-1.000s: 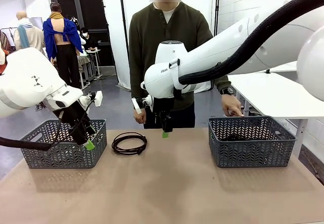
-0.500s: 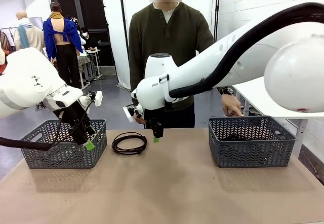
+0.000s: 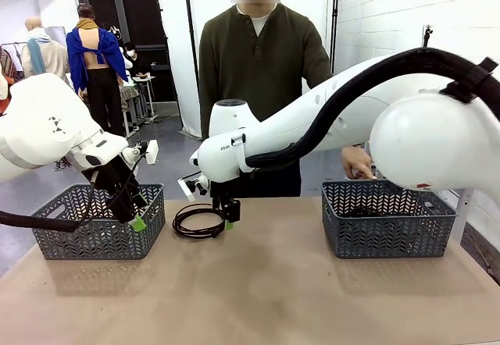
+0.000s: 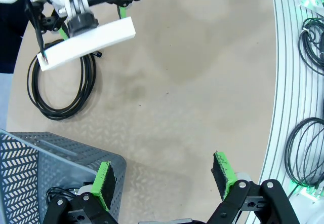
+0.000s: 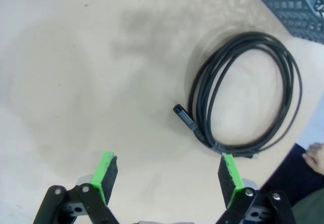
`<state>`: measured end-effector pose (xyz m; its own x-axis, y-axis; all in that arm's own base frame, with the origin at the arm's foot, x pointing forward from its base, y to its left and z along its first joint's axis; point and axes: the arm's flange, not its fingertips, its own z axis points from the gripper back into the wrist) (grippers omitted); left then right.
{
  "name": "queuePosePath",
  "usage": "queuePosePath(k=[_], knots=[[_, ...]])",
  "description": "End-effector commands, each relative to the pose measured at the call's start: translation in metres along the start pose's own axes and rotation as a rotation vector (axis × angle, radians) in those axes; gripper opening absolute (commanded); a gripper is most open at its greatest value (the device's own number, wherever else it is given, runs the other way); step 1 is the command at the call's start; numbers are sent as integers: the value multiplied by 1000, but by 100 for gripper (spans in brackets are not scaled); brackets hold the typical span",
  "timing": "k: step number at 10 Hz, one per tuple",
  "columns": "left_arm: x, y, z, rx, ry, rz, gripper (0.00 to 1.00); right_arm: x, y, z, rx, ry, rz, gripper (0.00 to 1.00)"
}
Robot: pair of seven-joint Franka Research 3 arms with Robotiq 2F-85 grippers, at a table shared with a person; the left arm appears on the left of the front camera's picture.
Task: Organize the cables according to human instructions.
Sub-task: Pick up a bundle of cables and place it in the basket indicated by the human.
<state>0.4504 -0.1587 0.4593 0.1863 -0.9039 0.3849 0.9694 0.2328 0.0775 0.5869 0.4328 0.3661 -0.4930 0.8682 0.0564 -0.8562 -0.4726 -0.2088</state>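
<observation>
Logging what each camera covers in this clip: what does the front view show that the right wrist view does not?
Front view alone: most of the person standing at the far side, the right-hand basket, and the left gripper by the left-hand basket. Right wrist view alone: the cable's plug end and the right gripper with jaws open. Both: the coiled cable on the table.
</observation>
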Motion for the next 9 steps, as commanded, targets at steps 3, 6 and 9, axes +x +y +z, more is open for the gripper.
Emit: queuePosePath(k=[3, 6, 9], knots=[[0, 0, 0, 2, 0, 2, 100, 0, 0, 0, 0, 0, 0, 100], [0, 0, 0, 2, 0, 2, 100, 0, 0, 0, 0, 0, 0, 100], [0, 0, 0, 2, 0, 2, 100, -2, -7, -5, -9, 8, 7, 100]])
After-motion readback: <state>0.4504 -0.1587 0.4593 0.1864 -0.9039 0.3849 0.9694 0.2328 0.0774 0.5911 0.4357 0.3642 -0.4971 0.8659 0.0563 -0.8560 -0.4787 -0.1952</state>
